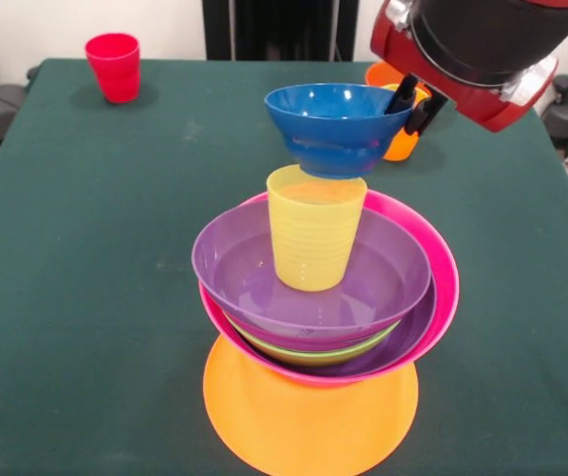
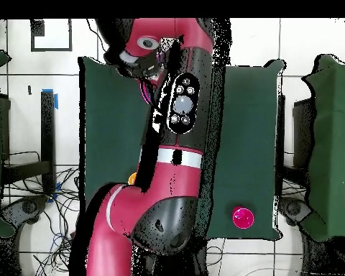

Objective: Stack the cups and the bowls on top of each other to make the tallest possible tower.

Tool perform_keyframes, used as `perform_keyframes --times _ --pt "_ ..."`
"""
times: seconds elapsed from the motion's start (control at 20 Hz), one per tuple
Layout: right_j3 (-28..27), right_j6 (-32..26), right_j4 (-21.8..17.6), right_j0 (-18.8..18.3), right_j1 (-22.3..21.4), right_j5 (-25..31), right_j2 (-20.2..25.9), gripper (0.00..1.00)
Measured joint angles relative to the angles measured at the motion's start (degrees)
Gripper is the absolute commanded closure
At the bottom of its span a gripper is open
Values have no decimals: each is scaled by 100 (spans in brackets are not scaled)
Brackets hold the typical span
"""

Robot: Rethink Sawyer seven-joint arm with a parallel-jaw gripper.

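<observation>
The tower [image 1: 323, 327] stood near the front edge of the green-covered surface [image 1: 85, 278] in the front view, resting on a large orange bowl [image 1: 308, 416] that lay upturned as its base. Above that base sat a large pink bowl [image 1: 440, 288], open side up, holding a lime green bowl [image 1: 313, 354] and two nested purple bowls [image 1: 264, 268]. A translucent yellow cup [image 1: 313, 238] stood upright inside the upper purple bowl. A small blue bowl [image 1: 335, 124] hung just above the yellow cup, tilted a little, its foot close to the cup's rim; whether the two touched could not be told. The gripper [image 1: 414, 104] on the red and black arm [image 1: 472, 50] was clamped on the blue bowl's rim at its right side, one dark finger inside and one outside the wall. Behind the blue bowl, partly hidden by it and the gripper, an orange-yellow cup [image 1: 400, 147] and a red-orange bowl [image 1: 383, 72] showed on the surface. A red cup [image 1: 113, 66] stood upright and alone near the far left corner, well apart from the tower. In the overhead view the arm [image 2: 168, 144] covered the tower, and only the red cup [image 2: 241, 217] showed clearly. No brand, label or writing could be read on any item.
</observation>
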Motion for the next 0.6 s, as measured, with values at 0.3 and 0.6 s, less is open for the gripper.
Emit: perform_keyframes --times 0.3,0.6 --pt "-85 0 484 -139 123 0 -474 100" --pt "-165 0 1071 -277 250 -54 -1045 100"
